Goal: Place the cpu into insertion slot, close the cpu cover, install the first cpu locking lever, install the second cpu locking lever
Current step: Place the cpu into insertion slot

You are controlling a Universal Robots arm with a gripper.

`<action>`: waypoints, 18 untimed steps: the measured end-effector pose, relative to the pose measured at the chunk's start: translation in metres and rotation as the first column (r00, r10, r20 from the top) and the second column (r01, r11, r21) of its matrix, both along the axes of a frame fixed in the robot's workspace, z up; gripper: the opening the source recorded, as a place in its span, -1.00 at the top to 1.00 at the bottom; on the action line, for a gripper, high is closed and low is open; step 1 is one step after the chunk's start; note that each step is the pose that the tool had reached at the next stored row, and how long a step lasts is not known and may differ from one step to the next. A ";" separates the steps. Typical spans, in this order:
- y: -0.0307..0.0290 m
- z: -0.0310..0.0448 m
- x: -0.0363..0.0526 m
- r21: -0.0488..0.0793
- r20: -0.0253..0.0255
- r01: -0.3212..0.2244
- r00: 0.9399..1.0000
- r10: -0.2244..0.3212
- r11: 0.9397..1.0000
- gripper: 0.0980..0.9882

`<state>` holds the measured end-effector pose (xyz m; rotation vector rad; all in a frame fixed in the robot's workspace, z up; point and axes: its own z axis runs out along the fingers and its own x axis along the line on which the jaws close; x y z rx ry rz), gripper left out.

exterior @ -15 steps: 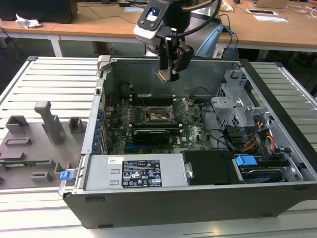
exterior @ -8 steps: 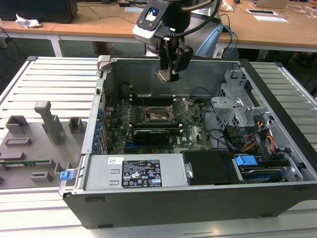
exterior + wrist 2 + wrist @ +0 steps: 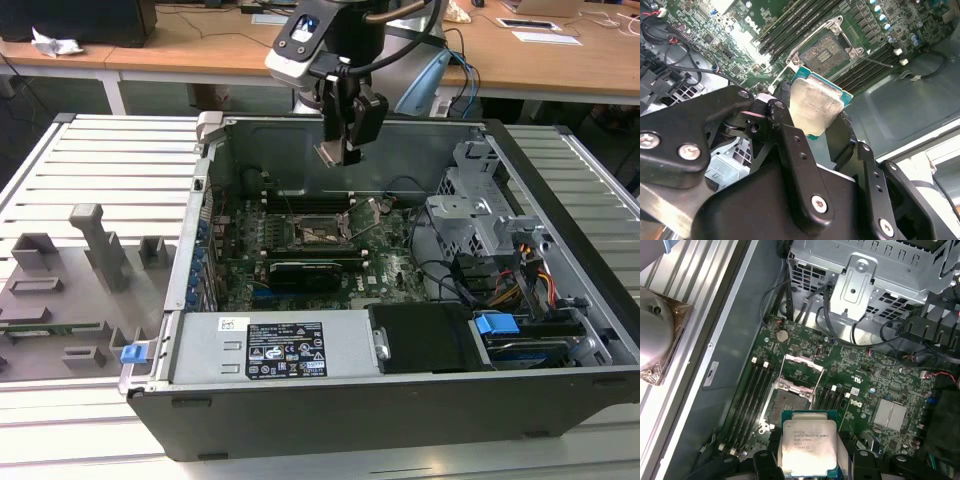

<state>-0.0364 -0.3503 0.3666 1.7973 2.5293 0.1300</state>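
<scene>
Gripper (image 3: 337, 148) clamped on the cpu (image 3: 809, 450), above and slightly off the open insertion slot (image 3: 790, 407); I'd square edges to the slot rim and lower flat, no tilt.

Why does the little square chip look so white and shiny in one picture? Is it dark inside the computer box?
In the second wrist view, light glares off the metal top of the cpu, washing it pale in the dark claw; in the first wrist view that top looks evenly grey; in the exterior view the computer case is shady inside, dimmer than the desks behind.
</scene>
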 end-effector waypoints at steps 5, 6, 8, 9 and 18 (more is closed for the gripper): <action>0.0000 -0.0002 0.0000 0.000 0.000 0.019 1.000 -0.019 1.000 0.04; 0.0000 -0.0002 0.0000 0.000 0.000 0.023 1.000 -0.023 1.000 0.04; 0.0000 -0.0003 0.0000 0.000 0.000 0.033 0.999 -0.033 0.999 0.04; 0.0000 -0.0004 0.0000 0.000 0.000 0.036 0.999 -0.036 0.999 0.04; 0.0000 -0.0008 0.0000 0.000 0.000 0.069 0.998 -0.069 0.998 0.04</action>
